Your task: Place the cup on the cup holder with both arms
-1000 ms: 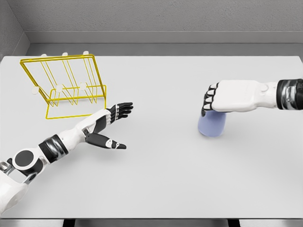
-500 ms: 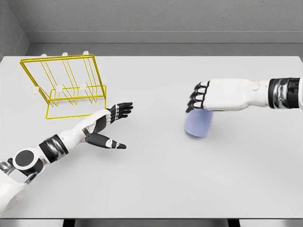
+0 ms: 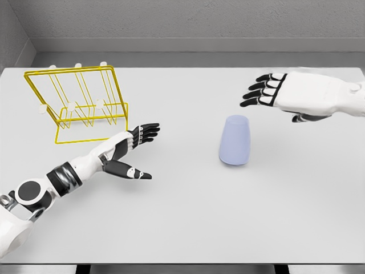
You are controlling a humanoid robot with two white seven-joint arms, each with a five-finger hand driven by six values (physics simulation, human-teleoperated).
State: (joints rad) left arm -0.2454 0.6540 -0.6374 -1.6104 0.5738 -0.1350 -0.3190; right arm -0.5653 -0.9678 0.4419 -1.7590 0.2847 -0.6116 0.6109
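— Where is the cup (image 3: 235, 140)?

— It stands alone on the bench (image 3: 188, 217), right of the middle, a smooth, matte, pale lavender shape that narrows toward its rounded top and is widest at the base. Nothing touches it.

— And the right hand (image 3: 296, 94)?

— It hovers up and to the right of the cup, apart from it, with its glossy white palm shell facing down and its black-jointed fingers (image 3: 263, 89) spread and holding nothing.

— The left hand (image 3: 128, 149)?

— It lies low over the bench left of the middle, with fingers extended toward the cup and thumb splayed, empty as well.

— The cup holder (image 3: 80, 103)?

— A thin yellow wire rack at the far left, with a tilted rectangular frame and white-tipped pegs, just behind the left hand, well apart from the cup. The bench is plain, flat and light grey.
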